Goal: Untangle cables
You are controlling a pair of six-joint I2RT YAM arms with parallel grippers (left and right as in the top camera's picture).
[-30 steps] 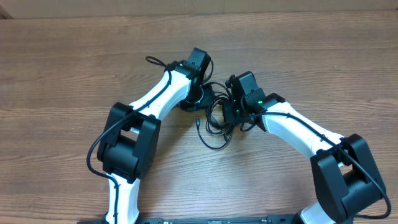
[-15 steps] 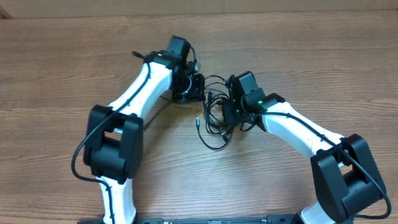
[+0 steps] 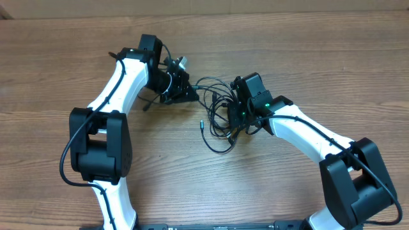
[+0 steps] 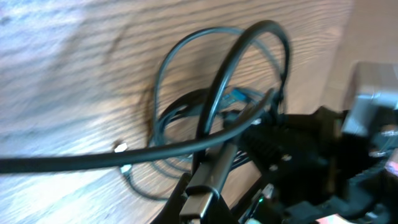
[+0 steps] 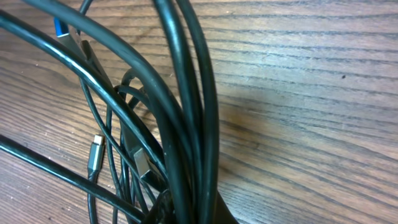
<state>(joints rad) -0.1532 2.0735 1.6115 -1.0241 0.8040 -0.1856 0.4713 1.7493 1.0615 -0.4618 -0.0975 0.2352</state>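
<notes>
The cables point(image 3: 218, 117) lie as a black tangle of loops on the wooden table, mid-frame in the overhead view. My left gripper point(image 3: 179, 88) is to the left of the tangle, shut on a connector plug point(image 4: 210, 179), and its cord point(image 3: 203, 83) stretches back to the pile. My right gripper point(image 3: 238, 116) sits at the tangle's right side. It is shut on a bundle of several cable strands point(image 5: 186, 118) that rise from between its jaws point(image 5: 193, 214). Silver-tipped plugs point(image 5: 94, 155) lie on the wood beside the bundle. One loose plug end point(image 3: 202, 126) points left out of the pile.
The wooden table point(image 3: 307, 57) runs wide on all sides. The left arm's white link point(image 3: 118, 83) arcs along the left, and the right arm's link point(image 3: 300, 131) crosses the lower right. In the left wrist view the right arm's black body point(image 4: 323, 155) stands close behind the loops.
The left arm has swung left and away from the tangle, its jaws closing on a plug and drawing one cord out. The right arm and its held bundle have stayed put.
</notes>
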